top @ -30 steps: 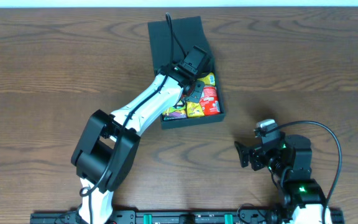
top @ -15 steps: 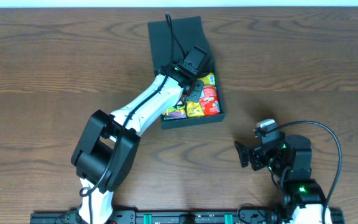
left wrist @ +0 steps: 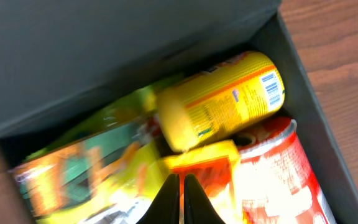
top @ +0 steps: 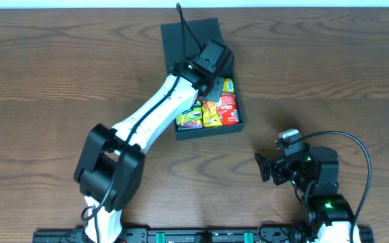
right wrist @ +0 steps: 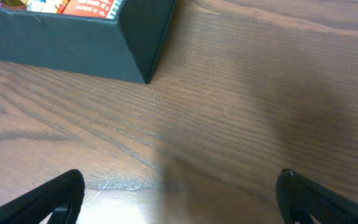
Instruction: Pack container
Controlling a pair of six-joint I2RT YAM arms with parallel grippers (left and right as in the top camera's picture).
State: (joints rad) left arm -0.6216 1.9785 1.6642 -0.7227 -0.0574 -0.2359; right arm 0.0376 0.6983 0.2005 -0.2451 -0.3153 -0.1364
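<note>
The container (top: 211,130), a dark square box, sits at the table's far middle with its flap lid (top: 186,39) folded back. Colourful snack packs (top: 215,113) fill it. My left gripper (top: 215,84) hangs over the packs in the box's back half. In the left wrist view its fingers (left wrist: 182,194) are shut together with nothing between them, just above an orange pack (left wrist: 205,163). A yellow pack (left wrist: 222,99) and a red pack (left wrist: 278,171) lie beside it. My right gripper (top: 265,169) stands open near the front right, off the box.
In the right wrist view the open right gripper (right wrist: 179,199) is low over bare wood, with the container's near corner (right wrist: 138,43) ahead on the left. The left arm (top: 147,115) crosses the box's left wall.
My left gripper has moved toward the back of the box, uncovering more of the snack packs at the front. The right arm has not moved.
</note>
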